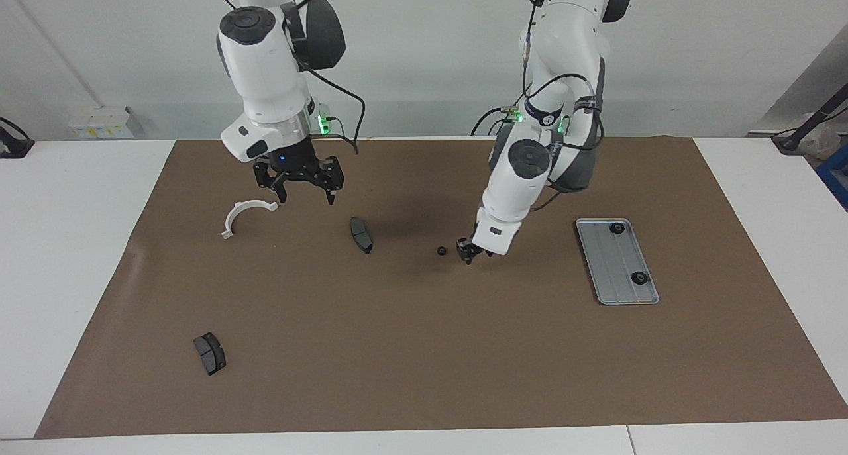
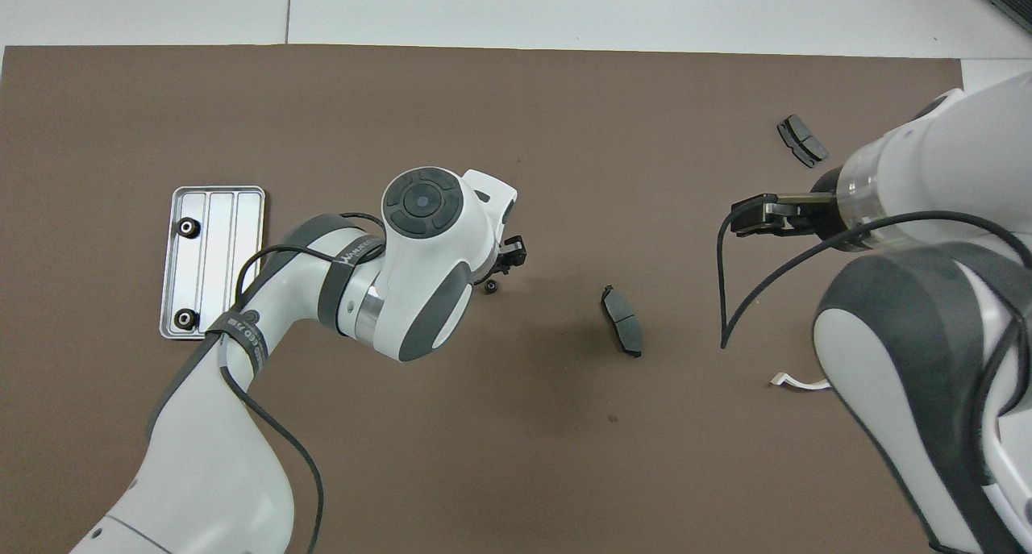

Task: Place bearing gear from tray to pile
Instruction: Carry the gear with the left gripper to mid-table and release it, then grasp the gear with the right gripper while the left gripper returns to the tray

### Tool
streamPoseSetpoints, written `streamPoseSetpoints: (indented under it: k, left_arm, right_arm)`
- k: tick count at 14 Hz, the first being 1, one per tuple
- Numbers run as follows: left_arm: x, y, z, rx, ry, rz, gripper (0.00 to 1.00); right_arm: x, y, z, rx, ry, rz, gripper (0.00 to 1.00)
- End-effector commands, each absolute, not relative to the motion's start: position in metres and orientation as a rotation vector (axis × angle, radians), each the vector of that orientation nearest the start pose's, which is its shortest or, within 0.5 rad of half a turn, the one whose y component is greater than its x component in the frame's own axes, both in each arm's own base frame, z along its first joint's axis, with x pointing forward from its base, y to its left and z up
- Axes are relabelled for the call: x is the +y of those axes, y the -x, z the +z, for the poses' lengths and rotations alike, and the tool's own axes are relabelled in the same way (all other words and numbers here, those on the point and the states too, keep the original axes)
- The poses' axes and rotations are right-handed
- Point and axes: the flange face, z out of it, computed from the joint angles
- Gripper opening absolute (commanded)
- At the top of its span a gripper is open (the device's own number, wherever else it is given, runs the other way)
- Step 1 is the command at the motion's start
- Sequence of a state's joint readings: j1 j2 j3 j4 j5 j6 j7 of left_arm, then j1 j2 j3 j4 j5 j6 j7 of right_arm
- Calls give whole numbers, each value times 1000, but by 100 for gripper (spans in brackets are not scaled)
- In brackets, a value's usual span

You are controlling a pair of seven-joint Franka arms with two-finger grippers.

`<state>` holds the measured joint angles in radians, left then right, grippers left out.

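White desk [image 1: 66, 276] with a big brown mat [image 1: 424, 349] on it fills the view that faces me. The bearing gear [image 1: 441, 250] is a tiny black round thing. It is round, so it has no long side, and I cannot tell which way it points. It lies on the mat between the tray [image 1: 613, 269] and a dark curved pad [image 1: 361, 234]. My left tool [image 1: 469, 253] hangs low over the mat, and the gear is just beside it, toward my right arm's end of the desk, not in it. This tool is partly spread. The grey tray has its long side running away from me, a bit slanted. Two more black gears [image 1: 617, 228] sit on it. My right tool [image 1: 301, 187] is spread wide and holds nothing. It is up over the mat between the white half-ring [image 1: 246, 213] and the curved pad. Another dark pad [image 1: 209, 353] lies well apart, farther from me.

From above, the mat [image 2: 564, 457] fills most of the view. The bearing gear [image 2: 489, 286] peeks out next to my left arm, close to the left tool [image 2: 508, 256]. The tray [image 2: 230, 256] is at my left arm's end. The curved pad [image 2: 622, 320] lies past the gear, toward my right arm's end. The right tool [image 2: 746, 215] is over bare mat. My right arm hides most of the white half-ring [image 2: 798, 383].
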<state>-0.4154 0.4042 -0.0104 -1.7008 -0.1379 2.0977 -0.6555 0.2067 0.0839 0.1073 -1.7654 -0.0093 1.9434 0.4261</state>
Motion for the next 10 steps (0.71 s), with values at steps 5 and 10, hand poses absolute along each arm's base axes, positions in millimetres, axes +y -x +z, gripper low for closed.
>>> streamPoseSetpoints:
  k: [5, 10]
  left_arm:
    - [-112, -621, 351, -83, 3230, 304, 58]
    - [0, -627, 341, 75, 3269, 209, 59]
  right_arm:
    - [302, -570, 416, 209, 3099, -163, 100]
    - [361, -561, 375, 251, 3115, -169, 100]
